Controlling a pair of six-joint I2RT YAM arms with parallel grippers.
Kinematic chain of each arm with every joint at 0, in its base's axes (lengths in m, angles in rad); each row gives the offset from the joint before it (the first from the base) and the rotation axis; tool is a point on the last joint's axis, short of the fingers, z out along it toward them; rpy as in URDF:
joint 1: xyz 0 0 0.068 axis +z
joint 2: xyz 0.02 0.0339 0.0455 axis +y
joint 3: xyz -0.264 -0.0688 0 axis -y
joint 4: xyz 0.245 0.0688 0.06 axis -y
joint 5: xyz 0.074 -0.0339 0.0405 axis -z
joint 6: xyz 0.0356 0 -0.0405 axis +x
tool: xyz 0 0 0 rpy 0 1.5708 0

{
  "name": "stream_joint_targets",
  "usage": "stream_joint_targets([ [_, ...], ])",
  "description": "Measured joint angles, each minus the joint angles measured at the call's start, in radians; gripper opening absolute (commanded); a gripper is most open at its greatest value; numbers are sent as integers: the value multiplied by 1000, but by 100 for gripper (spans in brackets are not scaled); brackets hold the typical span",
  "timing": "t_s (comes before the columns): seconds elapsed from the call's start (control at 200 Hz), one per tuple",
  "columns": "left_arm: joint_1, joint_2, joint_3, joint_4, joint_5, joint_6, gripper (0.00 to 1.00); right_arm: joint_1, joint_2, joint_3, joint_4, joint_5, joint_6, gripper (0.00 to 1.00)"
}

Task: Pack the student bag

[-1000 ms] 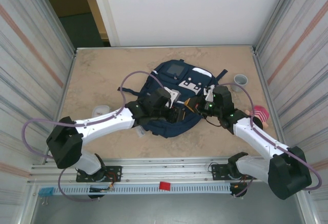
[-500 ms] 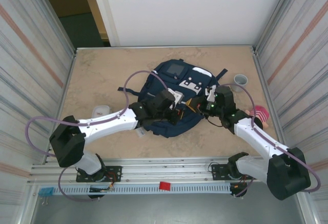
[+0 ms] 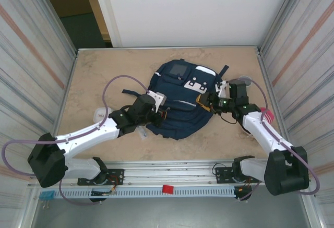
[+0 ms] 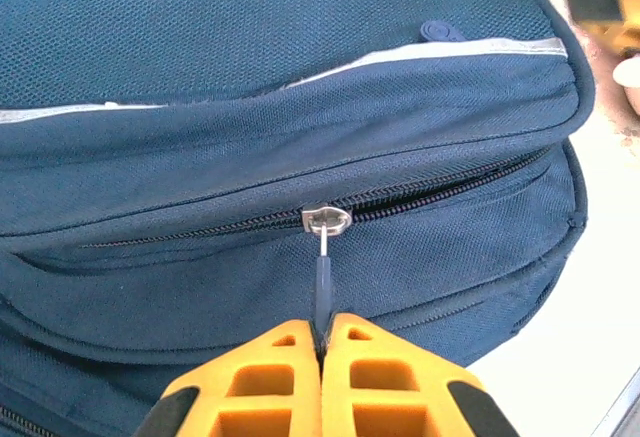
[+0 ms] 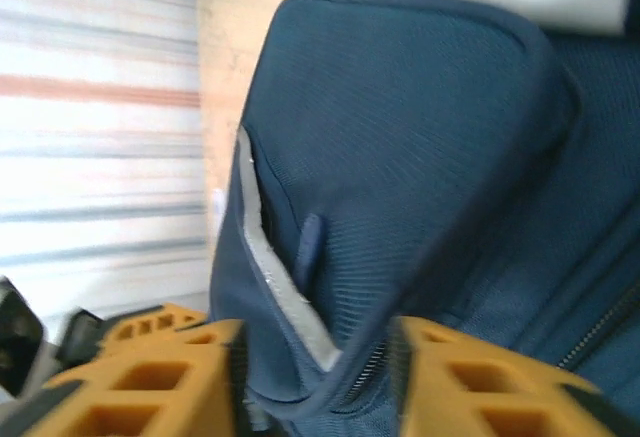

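Note:
The student bag (image 3: 180,105), navy blue with white stripes, lies flat in the middle of the table. My left gripper (image 3: 160,115) is at its near left side. In the left wrist view the left gripper (image 4: 322,342) is shut on the blue zip pull (image 4: 323,282), which hangs from the metal slider (image 4: 326,219) at the edge of an open stretch of zip. My right gripper (image 3: 210,103) is at the bag's right edge. In the right wrist view the right gripper (image 5: 315,377) stands open, its orange fingers (image 5: 470,382) on either side of a fold of the student bag (image 5: 400,157).
A pink object (image 3: 267,115) lies by the right wall behind my right forearm. A white object (image 3: 100,114) sits on the table left of my left arm. Ribbed metal walls (image 3: 31,66) close in both sides. Bare tabletop (image 3: 109,71) stretches behind and left of the bag.
My left gripper shut on the zip pull and drew it leftward along the bag. The right gripper opened and moved back toward the right. The bag shifted slightly.

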Motion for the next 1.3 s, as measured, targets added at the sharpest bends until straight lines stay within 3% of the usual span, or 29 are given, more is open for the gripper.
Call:
stream_joint_targets([
  [0.18,2,3,0,23,41,27,0,240,-156,70,-71,213,-331,57],
  [0.251,6,4,0,33,55,28,0,290,-189,69,-78,256,-455,57],
  [0.621,11,4,0,68,93,27,0,348,5,144,-147,304,-890,67],
  [0.977,17,4,0,94,108,26,0,395,156,230,-193,282,-1086,68],
  [1.097,19,4,-3,101,116,26,0,402,192,240,-198,289,-1121,62],
  [1.178,19,4,-4,105,121,23,0,403,209,242,-198,298,-1133,53],
  [1.298,19,4,-6,106,120,23,0,403,230,260,-202,326,-1164,29],
])
